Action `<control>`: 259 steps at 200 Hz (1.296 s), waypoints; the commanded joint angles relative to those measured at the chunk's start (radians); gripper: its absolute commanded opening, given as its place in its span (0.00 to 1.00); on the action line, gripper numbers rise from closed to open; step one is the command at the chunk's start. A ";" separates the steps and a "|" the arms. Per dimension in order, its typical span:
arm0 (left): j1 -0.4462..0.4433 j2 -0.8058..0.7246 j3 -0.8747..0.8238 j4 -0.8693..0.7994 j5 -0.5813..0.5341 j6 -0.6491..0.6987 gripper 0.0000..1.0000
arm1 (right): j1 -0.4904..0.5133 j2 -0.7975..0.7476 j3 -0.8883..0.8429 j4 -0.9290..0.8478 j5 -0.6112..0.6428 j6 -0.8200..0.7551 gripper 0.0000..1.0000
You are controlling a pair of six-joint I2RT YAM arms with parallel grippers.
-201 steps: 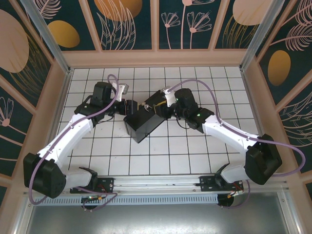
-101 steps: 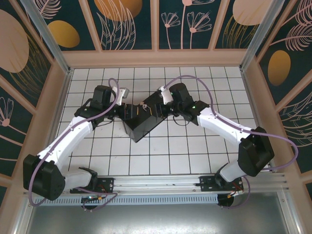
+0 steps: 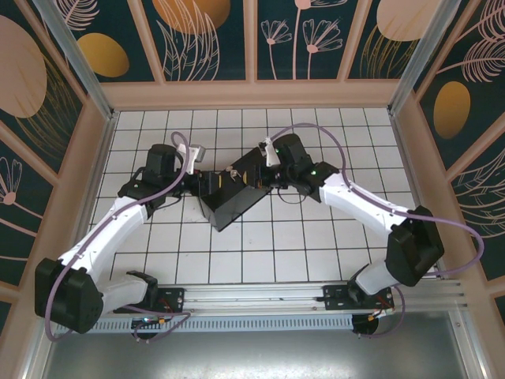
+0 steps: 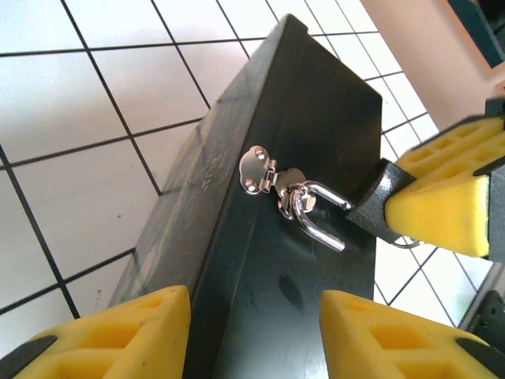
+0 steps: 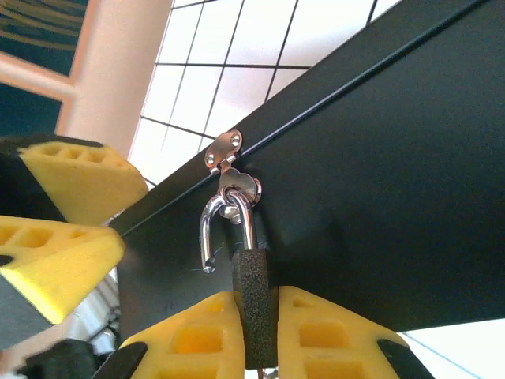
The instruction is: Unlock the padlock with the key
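The padlock (image 5: 255, 292) has a dark, rough body pinched between my right gripper's (image 5: 256, 335) yellow pads. Its silvery shackle (image 5: 215, 229) is swung open, one end free, and still hooks through the hasp (image 5: 230, 170) on the black box (image 5: 379, 181). In the left wrist view the shackle (image 4: 319, 212) and padlock body (image 4: 377, 209) hang off the hasp (image 4: 264, 170), with the right fingers (image 4: 442, 189) on them. My left gripper (image 4: 252, 332) stands open over the box's dark side, a little short of the padlock. The key is hidden behind the right fingers.
The black box (image 3: 233, 204) lies diagonally on the white tiled floor (image 3: 316, 245) between both arms. My left gripper (image 3: 207, 183) and right gripper (image 3: 252, 175) face each other over it, a little apart. Patterned walls enclose the floor on three sides.
The right arm has turned its gripper. The left gripper has shifted a little closer to the box. The box has turned slightly.
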 commanded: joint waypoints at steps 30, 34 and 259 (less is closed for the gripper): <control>-0.072 -0.015 -0.059 -0.062 0.134 -0.083 0.46 | 0.149 -0.091 -0.069 0.111 0.241 0.434 0.00; -0.074 -0.012 -0.052 -0.071 0.123 -0.077 0.46 | 0.154 -0.091 -0.058 0.095 0.259 0.437 0.00; -0.079 0.126 0.104 -0.158 0.092 0.045 0.53 | 0.305 -0.212 -0.298 0.257 0.755 0.901 0.00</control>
